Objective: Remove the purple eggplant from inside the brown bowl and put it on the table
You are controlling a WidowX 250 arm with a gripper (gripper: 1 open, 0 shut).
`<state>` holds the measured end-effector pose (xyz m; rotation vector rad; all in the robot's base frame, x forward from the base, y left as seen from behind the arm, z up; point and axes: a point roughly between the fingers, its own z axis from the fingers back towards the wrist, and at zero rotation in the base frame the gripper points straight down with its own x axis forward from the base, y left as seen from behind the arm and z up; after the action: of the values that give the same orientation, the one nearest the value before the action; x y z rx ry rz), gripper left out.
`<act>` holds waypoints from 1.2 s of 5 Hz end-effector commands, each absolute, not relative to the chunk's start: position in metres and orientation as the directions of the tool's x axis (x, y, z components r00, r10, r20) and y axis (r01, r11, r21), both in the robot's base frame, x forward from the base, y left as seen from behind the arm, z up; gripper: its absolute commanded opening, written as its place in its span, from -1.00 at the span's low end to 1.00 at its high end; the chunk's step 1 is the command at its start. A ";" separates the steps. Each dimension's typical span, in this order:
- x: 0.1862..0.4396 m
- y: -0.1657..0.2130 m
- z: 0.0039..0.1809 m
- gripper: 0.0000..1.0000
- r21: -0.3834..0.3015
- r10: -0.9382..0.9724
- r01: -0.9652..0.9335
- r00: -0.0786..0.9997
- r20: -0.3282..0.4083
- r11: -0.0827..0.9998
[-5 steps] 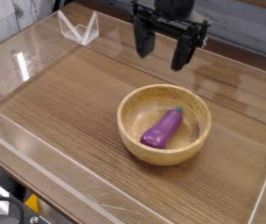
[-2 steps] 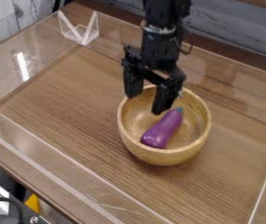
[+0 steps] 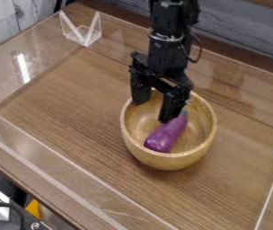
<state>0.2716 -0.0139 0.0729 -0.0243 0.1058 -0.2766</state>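
Compared with a second ago, the tool (image 3: 165, 101) has dropped from above the far edge of the desk (image 3: 67, 108) to the mouth of the brown bowl (image 3: 136, 144); bowl and purple eggplant (image 3: 168, 131) lie as they did.

Nearest you: the bowl's front wall, thick-rimmed and light tan, sits on bare wood grain with free desk at its 9 o'clock and 6 o'clock, either of which looks suitable for set-down.

Inside the bowl: the eggplant lies on the bowl floor, its long axis running from about 7 o'clock to 1 o'clock, fat rounded end toward 7, narrower tip toward 1 and partly behind the tool.

Handling, as a judgement: expect a light, rigid toy with a glossy skin that may slide between the fingers. You should take it across the thick middle of the body, jaws square to its long axis, not at the tapered tip, where a squeeze would tend to push it out. The curved bowl floor may let it roll, so close slowly.

Beyond: the tool points straight down with its jaws spread wide and nothing between them, fingertips at the 12 o'clock rim over the eggplant's tip; contact cannot be told.

Farthest: clear acrylic walls (image 3: 79, 27) bound the desk.
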 end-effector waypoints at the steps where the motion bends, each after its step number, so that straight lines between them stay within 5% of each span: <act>1: 0.276 -0.014 0.085 1.00 -0.025 -0.339 0.339 0.940 -0.033 0.941; 4: 0.285 -0.030 0.101 1.00 -0.015 -0.349 0.349 0.937 0.004 0.937; 6: 0.281 -0.040 0.080 1.00 -0.011 -0.371 0.371 0.929 0.017 0.929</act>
<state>0.2767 -0.0378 0.0665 -0.0172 0.0391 -0.3719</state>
